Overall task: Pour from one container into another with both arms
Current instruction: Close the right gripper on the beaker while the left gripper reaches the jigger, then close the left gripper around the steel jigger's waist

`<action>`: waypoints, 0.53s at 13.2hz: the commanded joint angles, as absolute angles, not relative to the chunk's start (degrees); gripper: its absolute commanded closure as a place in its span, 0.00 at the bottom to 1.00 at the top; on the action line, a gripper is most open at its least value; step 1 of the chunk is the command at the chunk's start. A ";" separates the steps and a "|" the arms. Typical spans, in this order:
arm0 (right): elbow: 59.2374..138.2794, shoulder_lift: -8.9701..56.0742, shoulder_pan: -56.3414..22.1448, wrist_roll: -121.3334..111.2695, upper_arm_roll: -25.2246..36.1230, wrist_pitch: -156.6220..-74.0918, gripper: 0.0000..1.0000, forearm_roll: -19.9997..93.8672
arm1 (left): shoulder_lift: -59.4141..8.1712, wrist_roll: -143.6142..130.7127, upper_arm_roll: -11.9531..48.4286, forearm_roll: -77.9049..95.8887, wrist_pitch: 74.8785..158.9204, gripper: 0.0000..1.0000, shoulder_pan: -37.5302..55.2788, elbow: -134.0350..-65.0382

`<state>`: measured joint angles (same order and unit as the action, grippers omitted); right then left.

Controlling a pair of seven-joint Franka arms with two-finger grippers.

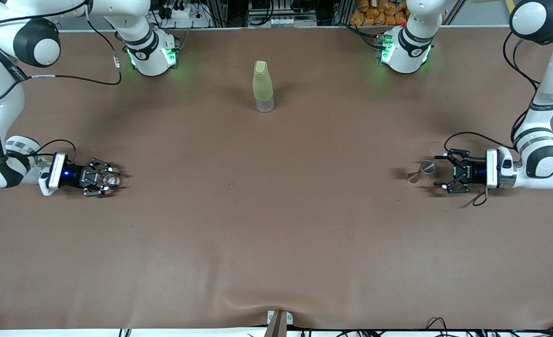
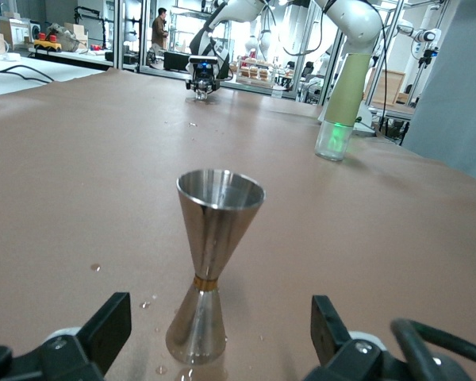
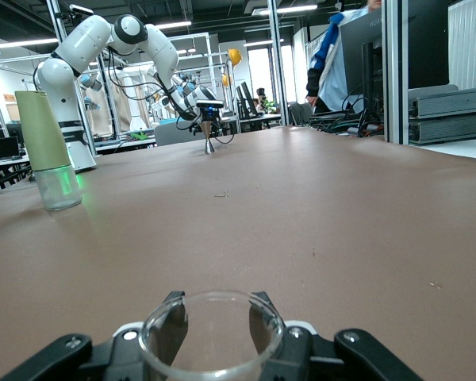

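Metal measure (image 2: 214, 262) stands upright, long axis vertical.

— What carries everything you see?
— One brown table (image 1: 276, 224), its covering rippled at the near edge.
— What stands on it?
— Yellow-green bottle (image 1: 263, 86), upright, mid-table, far from the camera. Metal measure (image 1: 420, 171), upright, toward the left arm's end. Clear glass cup (image 1: 104, 178) toward the right arm's end; contact with the table you cannot confirm.
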<state>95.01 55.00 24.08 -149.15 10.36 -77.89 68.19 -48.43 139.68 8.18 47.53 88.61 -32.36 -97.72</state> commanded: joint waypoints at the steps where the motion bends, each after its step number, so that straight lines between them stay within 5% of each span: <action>1: 93.60 56.07 24.26 -148.18 9.93 -77.08 0.57 69.52 | -48.86 141.59 8.61 49.39 90.09 0.00 -32.78 -98.70; 4: 93.60 56.07 24.00 -148.27 9.93 -77.08 0.61 69.61 | -49.66 143.35 8.53 52.20 90.52 0.00 -32.08 -100.10; 7: 93.60 57.21 23.99 -148.36 9.67 -77.08 0.60 69.70 | -49.48 143.35 8.61 52.38 90.62 0.11 -31.99 -100.46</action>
<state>95.01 55.53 23.93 -149.11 10.07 -77.89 68.44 -49.83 142.22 8.61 50.98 89.99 -32.11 -99.70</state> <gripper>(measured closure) 0.595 0.035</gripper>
